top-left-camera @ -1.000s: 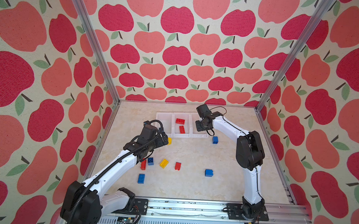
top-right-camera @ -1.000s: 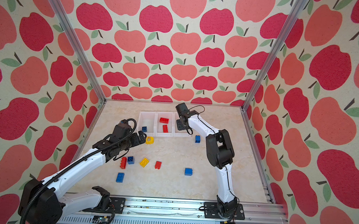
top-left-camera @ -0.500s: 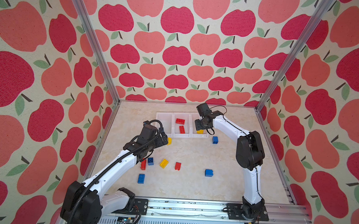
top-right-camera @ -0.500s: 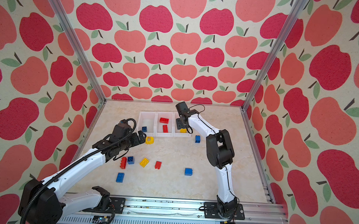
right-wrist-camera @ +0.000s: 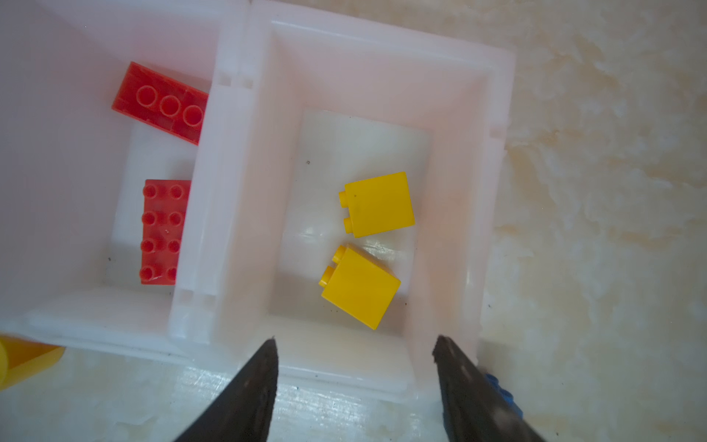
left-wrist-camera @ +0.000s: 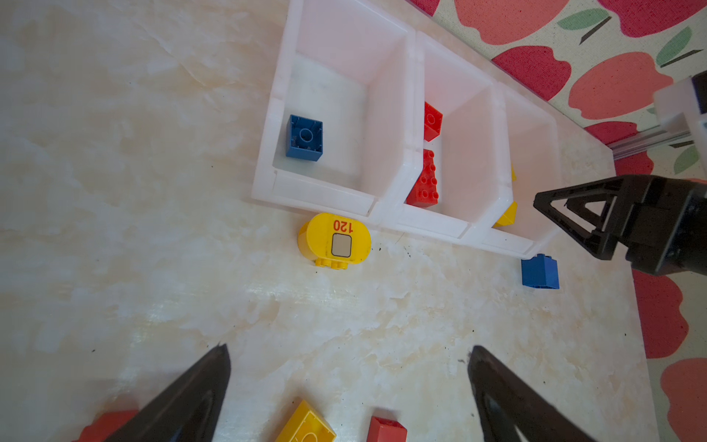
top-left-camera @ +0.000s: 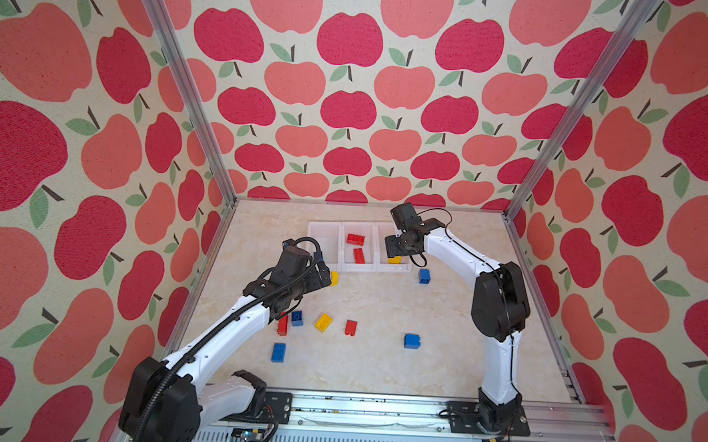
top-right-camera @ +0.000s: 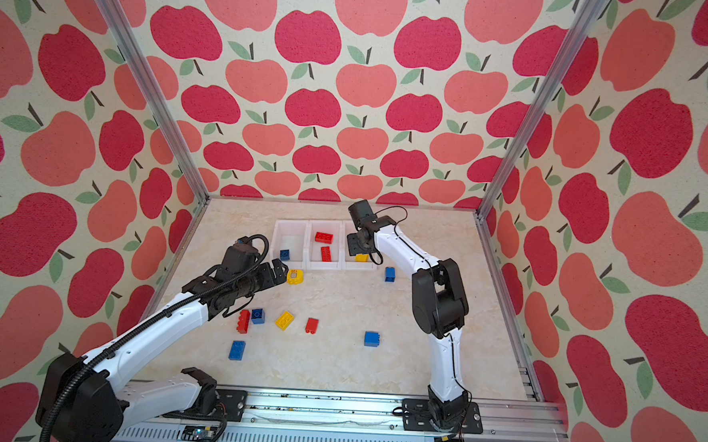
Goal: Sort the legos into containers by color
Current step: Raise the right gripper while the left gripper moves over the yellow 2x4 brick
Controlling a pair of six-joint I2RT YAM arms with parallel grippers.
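Three white containers [top-left-camera: 339, 246] stand in a row at the back of the table. The left one holds a blue lego [left-wrist-camera: 305, 137], the middle one two red legos [right-wrist-camera: 164, 231], the right one two yellow legos [right-wrist-camera: 361, 285]. My right gripper [right-wrist-camera: 355, 340] hangs open over the right container's near wall, holding nothing. My left gripper [left-wrist-camera: 349, 347] is open above the table, short of a rounded yellow lego [left-wrist-camera: 334, 241] that lies against the containers' front. Several red, blue and yellow legos [top-left-camera: 323, 322] lie loose on the table.
A blue lego [top-left-camera: 424, 275] lies just right of the containers, beside the right gripper. Apple-patterned walls with metal posts [top-left-camera: 510, 215] close in three sides. A metal rail [top-left-camera: 376, 406] runs along the front edge. The right arm's black elbow [top-left-camera: 499, 304] stands over the table's right side.
The right gripper's jaws have spread apart over the right container, and a yellow lego now lies below them. The left arm has not moved.
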